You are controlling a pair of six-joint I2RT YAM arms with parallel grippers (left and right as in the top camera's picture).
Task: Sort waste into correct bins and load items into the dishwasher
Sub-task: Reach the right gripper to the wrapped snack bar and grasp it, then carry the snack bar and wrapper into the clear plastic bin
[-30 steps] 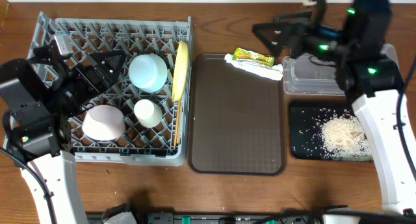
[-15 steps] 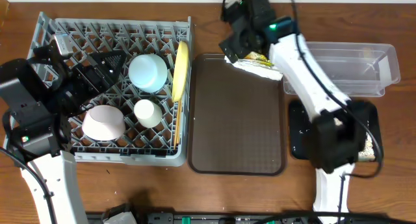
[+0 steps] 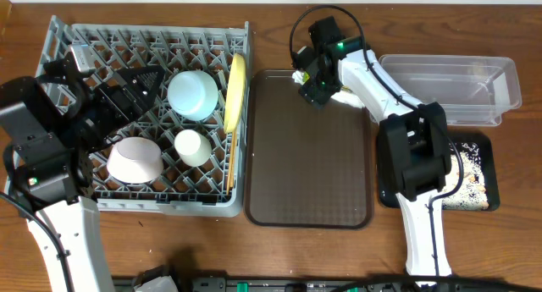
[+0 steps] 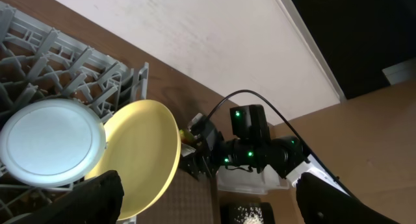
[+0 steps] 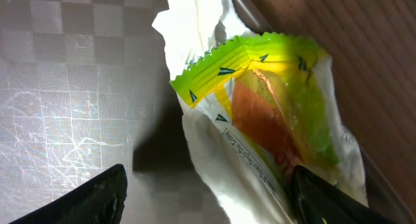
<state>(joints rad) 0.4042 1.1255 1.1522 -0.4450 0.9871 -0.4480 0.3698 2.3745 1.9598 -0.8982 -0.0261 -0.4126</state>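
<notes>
A yellow-green snack wrapper (image 5: pixel 273 94) lies on a crumpled white napkin (image 5: pixel 221 159) at the far right corner of the brown tray (image 3: pixel 309 157). My right gripper (image 3: pixel 312 82) is low over them and open, with a finger on each side of the wrapper and napkin (image 5: pixel 208 201). In the overhead view the arm hides most of the wrapper, and only a small bit of it shows beside the napkin (image 3: pixel 349 96). My left gripper (image 3: pixel 135 82) hangs open and empty over the grey dish rack (image 3: pixel 59 38); it also shows in the left wrist view (image 4: pixel 208 204).
The rack holds a light blue bowl (image 3: pixel 193 93), a white cup (image 3: pixel 193 146), a pink bowl (image 3: pixel 134 159) and an upright yellow plate (image 3: pixel 235 90). A clear bin (image 3: pixel 474 106) stands at the far right. A black bin with rice (image 3: pixel 474 169) lies in front of it.
My right arm swung from the clear bin to the tray's far right corner and came down over the wrapper. The left arm has not moved.
</notes>
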